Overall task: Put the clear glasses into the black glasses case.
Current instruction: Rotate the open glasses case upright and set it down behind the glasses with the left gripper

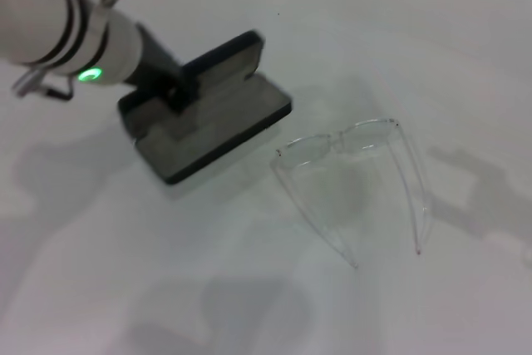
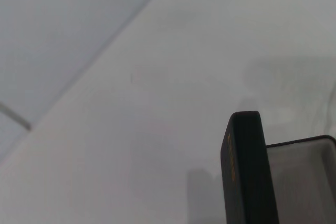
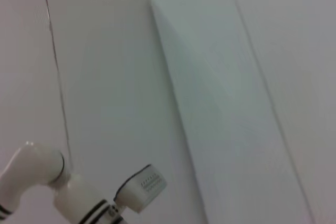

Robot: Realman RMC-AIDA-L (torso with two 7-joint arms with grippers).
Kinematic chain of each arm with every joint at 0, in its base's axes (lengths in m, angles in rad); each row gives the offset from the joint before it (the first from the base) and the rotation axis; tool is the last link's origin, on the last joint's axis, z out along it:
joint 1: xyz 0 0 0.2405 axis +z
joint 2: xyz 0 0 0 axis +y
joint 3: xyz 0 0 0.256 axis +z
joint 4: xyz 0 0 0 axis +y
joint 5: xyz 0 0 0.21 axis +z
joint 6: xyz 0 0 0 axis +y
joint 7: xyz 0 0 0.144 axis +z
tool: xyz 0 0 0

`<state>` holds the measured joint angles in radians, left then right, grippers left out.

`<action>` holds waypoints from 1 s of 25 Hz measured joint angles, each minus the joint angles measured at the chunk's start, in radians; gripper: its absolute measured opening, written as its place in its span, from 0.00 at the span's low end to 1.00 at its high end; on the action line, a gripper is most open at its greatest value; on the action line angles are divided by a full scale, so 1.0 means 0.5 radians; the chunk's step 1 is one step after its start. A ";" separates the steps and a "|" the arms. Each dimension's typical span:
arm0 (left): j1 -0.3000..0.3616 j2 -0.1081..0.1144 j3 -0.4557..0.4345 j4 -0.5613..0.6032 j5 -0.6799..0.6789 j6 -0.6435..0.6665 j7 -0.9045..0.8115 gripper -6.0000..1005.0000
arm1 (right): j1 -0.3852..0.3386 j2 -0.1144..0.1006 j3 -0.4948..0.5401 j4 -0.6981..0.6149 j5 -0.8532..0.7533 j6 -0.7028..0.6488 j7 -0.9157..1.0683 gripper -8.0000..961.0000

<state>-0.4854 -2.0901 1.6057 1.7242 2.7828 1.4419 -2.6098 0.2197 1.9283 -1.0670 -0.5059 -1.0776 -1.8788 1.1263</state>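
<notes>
A: 2 things are before us: the black glasses case (image 1: pixel 214 126), held above the white table, and the clear glasses (image 1: pixel 353 176) lying on it, apart from each other, the glasses on the case's right.

B: We see the case open, its lid (image 1: pixel 223 64) raised at the far side and the grey-lined tray facing up. Its long axis runs diagonally, from near left to far right.

A: We read the glasses as standing unfolded. Their front bar runs roughly left to right, rising slightly toward the far right, and both temple arms stretch toward us, so the lenses face away.

B: Our left arm (image 1: pixel 75 31) comes in from the upper left, slanting down to the case. Its left gripper (image 1: pixel 170 85) is at the lid, near the middle of its long edge.

A: We cannot tell whether its fingers are spread or closed. The left wrist view shows only the lid's edge and a corner of grey lining.

B: Our right gripper is out of sight; its wrist camera looks at a wall and the left arm. Nothing lies between case and glasses.
</notes>
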 joint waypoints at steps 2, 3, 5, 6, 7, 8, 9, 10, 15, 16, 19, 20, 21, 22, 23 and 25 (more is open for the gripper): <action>-0.032 0.000 0.038 -0.007 0.000 -0.085 0.053 0.12 | -0.067 0.014 0.087 0.001 -0.001 -0.103 -0.065 0.75; -0.039 0.001 0.061 -0.012 0.000 -0.145 0.093 0.11 | -0.095 0.017 0.114 0.001 -0.001 -0.151 -0.097 0.75; -0.047 -0.001 0.135 -0.040 0.001 -0.289 0.209 0.11 | -0.147 0.021 0.147 0.005 -0.001 -0.247 -0.160 0.75; -0.053 -0.001 0.175 -0.067 0.001 -0.360 0.260 0.11 | -0.161 0.022 0.152 0.009 -0.001 -0.273 -0.173 0.75; -0.061 -0.002 0.215 -0.107 0.000 -0.430 0.302 0.11 | -0.176 0.024 0.159 0.021 -0.003 -0.304 -0.189 0.75; -0.080 -0.002 0.249 -0.156 0.000 -0.489 0.336 0.11 | -0.182 0.026 0.161 0.035 -0.005 -0.321 -0.200 0.75; -0.101 -0.002 0.279 -0.205 0.000 -0.546 0.371 0.11 | -0.185 0.026 0.161 0.060 -0.010 -0.332 -0.209 0.75; -0.122 -0.002 0.298 -0.249 0.000 -0.593 0.399 0.10 | -0.187 0.027 0.162 0.082 -0.015 -0.340 -0.217 0.75; -0.275 -0.004 0.409 -0.529 -0.020 -0.892 0.508 0.10 | -0.176 0.020 0.162 0.214 -0.053 -0.349 -0.269 0.75; -0.294 -0.004 0.426 -0.568 -0.020 -0.934 0.511 0.10 | -0.174 0.020 0.162 0.225 -0.056 -0.348 -0.275 0.75; -0.364 -0.007 0.484 -0.692 -0.023 -1.085 0.523 0.10 | -0.172 0.022 0.156 0.236 -0.059 -0.335 -0.281 0.75; -0.382 -0.008 0.503 -0.724 -0.026 -1.123 0.529 0.10 | -0.172 0.024 0.154 0.236 -0.060 -0.333 -0.282 0.75; -0.405 -0.010 0.531 -0.766 -0.027 -1.168 0.535 0.10 | -0.172 0.025 0.153 0.236 -0.061 -0.331 -0.283 0.75; -0.422 -0.012 0.552 -0.802 -0.029 -1.207 0.539 0.10 | -0.172 0.026 0.151 0.236 -0.061 -0.330 -0.285 0.75; -0.454 -0.014 0.587 -0.869 -0.030 -1.277 0.541 0.10 | -0.172 0.026 0.150 0.237 -0.061 -0.327 -0.287 0.75; -0.474 -0.015 0.605 -0.918 -0.030 -1.320 0.542 0.10 | -0.172 0.027 0.147 0.238 -0.061 -0.321 -0.290 0.75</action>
<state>-0.7226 -2.0978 1.9082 1.2654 2.7680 0.7818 -2.3391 0.1335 1.9418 -0.9934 -0.3870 -1.1080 -2.0393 0.9814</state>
